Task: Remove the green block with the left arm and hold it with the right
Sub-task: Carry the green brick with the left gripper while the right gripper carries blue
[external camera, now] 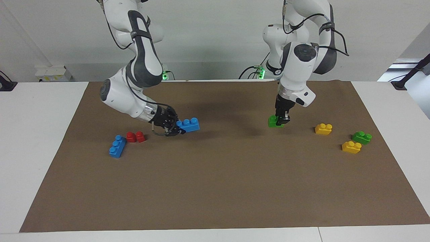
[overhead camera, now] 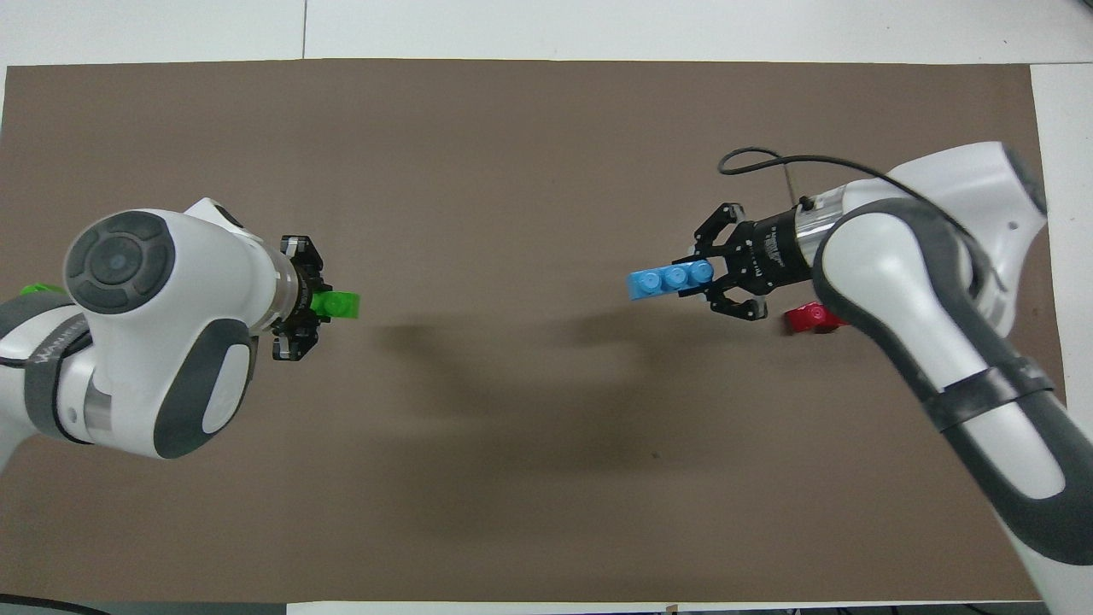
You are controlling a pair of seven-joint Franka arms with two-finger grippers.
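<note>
Green block (external camera: pixel 276 121) is the piece that matters, but going across the facing view from the left edge, a loose blue brick (external camera: pixel 117 146) lies lower left of centre on the brown mat (external camera: pixel 215 188), with a red brick (external camera: pixel 136 136) just beside it. Next, the right gripper (external camera: pixel 174 127) reaches in above the mat and sideways, its jaws clamped on one end of a three-stud blue brick (external camera: pixel 188 124) that sticks out toward mid-frame, apparently to carry that brick away. Right of centre, the left gripper (external camera: pixel 283 118) comes straight down, its jaws closed on the green block above the mat, well apart from the held blue brick, so the separation looks done already. Farther right lie a yellow brick (external camera: pixel 324 128), a darker green brick (external camera: pixel 361 137) and a second yellow brick (external camera: pixel 351 147), untouched. In the overhead view the order flips: green block (overhead camera: pixel 336 304) mid-left, held blue brick (overhead camera: pixel 670 281) mid-right.
</note>
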